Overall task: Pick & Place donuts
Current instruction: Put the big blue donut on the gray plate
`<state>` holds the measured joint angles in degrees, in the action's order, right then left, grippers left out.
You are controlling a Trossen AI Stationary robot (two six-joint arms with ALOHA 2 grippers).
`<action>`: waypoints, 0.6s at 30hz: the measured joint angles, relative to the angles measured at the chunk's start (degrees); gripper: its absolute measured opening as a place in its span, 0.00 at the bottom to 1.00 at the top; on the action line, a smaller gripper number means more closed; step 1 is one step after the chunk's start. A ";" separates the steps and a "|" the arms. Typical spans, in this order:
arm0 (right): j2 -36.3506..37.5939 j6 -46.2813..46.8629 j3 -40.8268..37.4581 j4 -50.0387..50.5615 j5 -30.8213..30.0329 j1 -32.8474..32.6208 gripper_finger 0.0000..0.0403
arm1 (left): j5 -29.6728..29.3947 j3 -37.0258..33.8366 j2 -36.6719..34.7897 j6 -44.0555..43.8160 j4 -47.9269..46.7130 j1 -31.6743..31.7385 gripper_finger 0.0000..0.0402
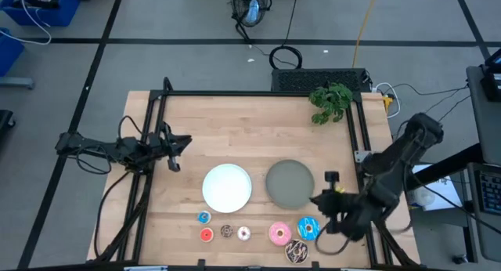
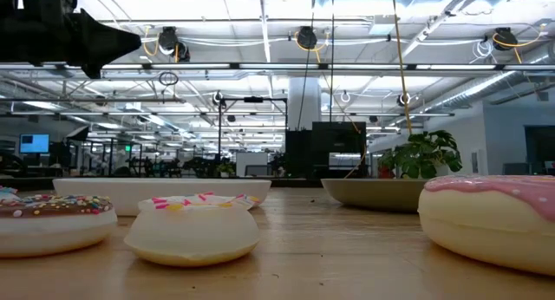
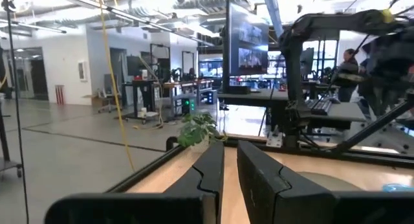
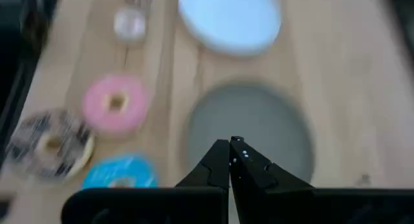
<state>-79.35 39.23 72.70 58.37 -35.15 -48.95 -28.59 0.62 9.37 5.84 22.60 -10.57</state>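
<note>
Seven toy donuts lie flat in a row along the table's near edge in the high view: tiny blue (image 1: 203,217), red (image 1: 207,234), brown (image 1: 226,231) and whitish-pink (image 1: 243,233), then larger pink (image 1: 279,233), blue (image 1: 308,228) and dark brown with pale stripes. My right gripper (image 1: 319,199) hangs shut above the grey plate's near right rim, just beyond the blue donut. In its wrist view the shut gripper (image 4: 231,160) is over the grey plate (image 4: 249,130), with the pink (image 4: 116,103), blue (image 4: 119,173) and striped (image 4: 52,143) donuts beside it. My left gripper (image 1: 176,146) waits at the table's left, a narrow gap between its fingers (image 3: 229,166).
A white plate (image 1: 228,186) and the grey plate (image 1: 290,184) lie at mid-table beyond the donuts. A green plant (image 1: 331,101) stands at the far right corner. A dark frame rail (image 1: 258,93) runs along the far edge. Bare wood lies between the plates and the far rail.
</note>
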 joint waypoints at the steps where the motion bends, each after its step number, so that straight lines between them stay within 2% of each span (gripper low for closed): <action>1: -2.35 2.69 2.55 4.29 2.79 0.00 0.00 | 0.00 0.00 0.00 0.00 -0.12 0.00 0.13; 3: -6.35 5.68 6.21 10.38 8.43 0.02 0.00 | -0.01 0.00 0.00 0.09 -0.57 0.00 0.13; 6: -9.92 5.42 7.55 12.09 14.11 0.07 0.00 | 0.00 0.00 0.00 0.21 -0.55 0.00 0.13; 10: -12.60 5.52 6.94 9.03 15.93 0.14 0.02 | -0.01 0.00 0.00 -0.08 -0.62 0.00 0.13; 14: -13.91 4.01 6.29 5.79 17.49 0.50 0.13 | -0.01 0.00 0.02 -1.00 -1.57 0.00 0.13; 18: -14.04 2.11 5.49 3.22 17.18 0.61 0.31 | -0.01 0.00 0.00 -1.97 -2.27 -0.02 0.13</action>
<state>-93.38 41.34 78.20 61.60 -17.97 -48.33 -28.60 0.62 9.37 3.87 20.32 -10.59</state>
